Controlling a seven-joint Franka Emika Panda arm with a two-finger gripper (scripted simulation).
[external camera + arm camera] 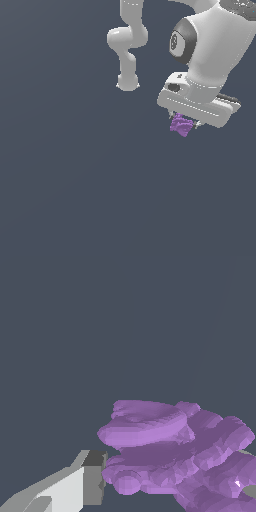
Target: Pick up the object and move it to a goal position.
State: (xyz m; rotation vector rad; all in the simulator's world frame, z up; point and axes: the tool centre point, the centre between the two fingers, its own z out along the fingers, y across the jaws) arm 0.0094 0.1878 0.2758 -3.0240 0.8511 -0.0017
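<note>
One purple lump [181, 125], one white robot arm [210, 45] and one gripper [184, 123] are visible.

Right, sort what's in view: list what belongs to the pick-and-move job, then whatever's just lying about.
Belongs to the job:
- purple lump, held between the fingers
- tool, shut on the lump
- one finger, its pad against the lump

Lying about:
- nothing else shows; only plain dark grey ground

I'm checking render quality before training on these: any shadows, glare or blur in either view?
Exterior view: flat, even light, no cast shadow under the purple lump or gripper, only soft shading on the arm. Wrist view: the lump fills the lower right, facets crisp, one tiny bright highlight; no blur or distortion.
</note>
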